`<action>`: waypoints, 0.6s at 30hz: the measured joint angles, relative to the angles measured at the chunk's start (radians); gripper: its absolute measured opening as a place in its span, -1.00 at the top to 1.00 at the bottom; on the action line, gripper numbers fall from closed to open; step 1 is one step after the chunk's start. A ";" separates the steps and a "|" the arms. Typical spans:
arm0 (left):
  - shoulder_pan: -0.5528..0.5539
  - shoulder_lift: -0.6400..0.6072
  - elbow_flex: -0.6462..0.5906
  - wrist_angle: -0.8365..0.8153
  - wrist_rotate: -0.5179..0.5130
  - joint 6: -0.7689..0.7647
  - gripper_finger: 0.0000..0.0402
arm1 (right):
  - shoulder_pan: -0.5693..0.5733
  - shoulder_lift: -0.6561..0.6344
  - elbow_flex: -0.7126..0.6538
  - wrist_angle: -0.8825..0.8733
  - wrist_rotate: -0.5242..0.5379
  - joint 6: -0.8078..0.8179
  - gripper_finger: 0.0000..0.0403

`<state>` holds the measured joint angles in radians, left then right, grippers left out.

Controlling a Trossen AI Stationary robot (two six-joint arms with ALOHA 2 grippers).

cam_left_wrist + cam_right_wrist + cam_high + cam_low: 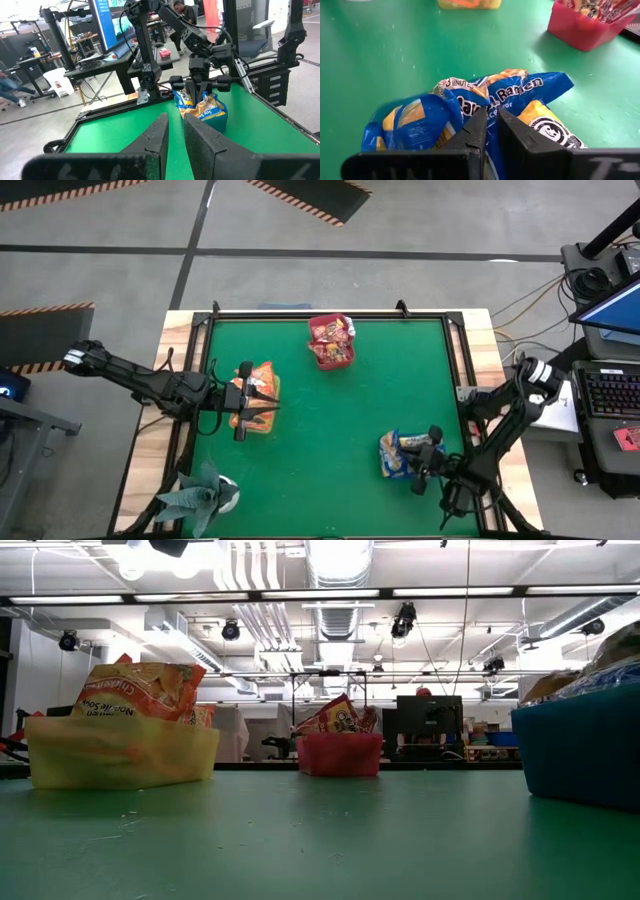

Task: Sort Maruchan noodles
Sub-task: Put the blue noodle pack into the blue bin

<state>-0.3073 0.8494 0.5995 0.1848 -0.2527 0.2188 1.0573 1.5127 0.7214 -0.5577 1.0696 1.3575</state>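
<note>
Packets, as we read them | blue packets (470,107) say "Ramen" and "3 minutes", heaped in blue tray (385,468) | orange packets (140,690) say "Noodle Soup", in yellow tray (120,752) | red packets (331,340) in red tray (340,754) | right gripper (490,122) over blue heap, fingers nearly together, holding nothing | left gripper (175,131) above yellow tray, nearly closed, empty

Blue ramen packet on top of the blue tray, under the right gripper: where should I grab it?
Judging by the right wrist view, take the topmost blue ramen packet by its raised crinkled edge, coming from straight above. It lies loosely heaped on the others, so that edge stands free. The right gripper hangs shut just over it.
</note>
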 joint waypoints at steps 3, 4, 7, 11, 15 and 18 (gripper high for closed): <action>0.000 0.000 0.000 0.000 0.000 0.000 0.79 | 0.000 -0.039 0.033 -0.047 -0.040 -0.054 0.81; 0.000 0.000 0.000 0.000 0.000 0.000 0.79 | -0.001 -0.059 0.043 -0.054 -0.042 -0.079 0.81; 0.000 0.000 0.000 0.000 0.000 0.000 0.79 | -0.018 -0.120 0.059 -0.052 -0.031 -0.155 0.81; 0.000 0.000 0.000 0.000 0.000 0.000 0.79 | -0.038 -0.152 0.058 -0.016 0.017 -0.232 0.81; 0.000 0.000 0.000 0.000 0.000 0.000 0.79 | -0.048 -0.129 0.056 0.050 0.023 -0.301 0.81; 0.000 0.000 0.000 -0.001 0.000 0.000 0.79 | -0.048 -0.087 0.055 0.076 0.020 -0.301 0.81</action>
<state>-0.3073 0.8494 0.5995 0.1836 -0.2527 0.2188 1.0089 1.4254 0.7761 -0.4816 1.0900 1.0567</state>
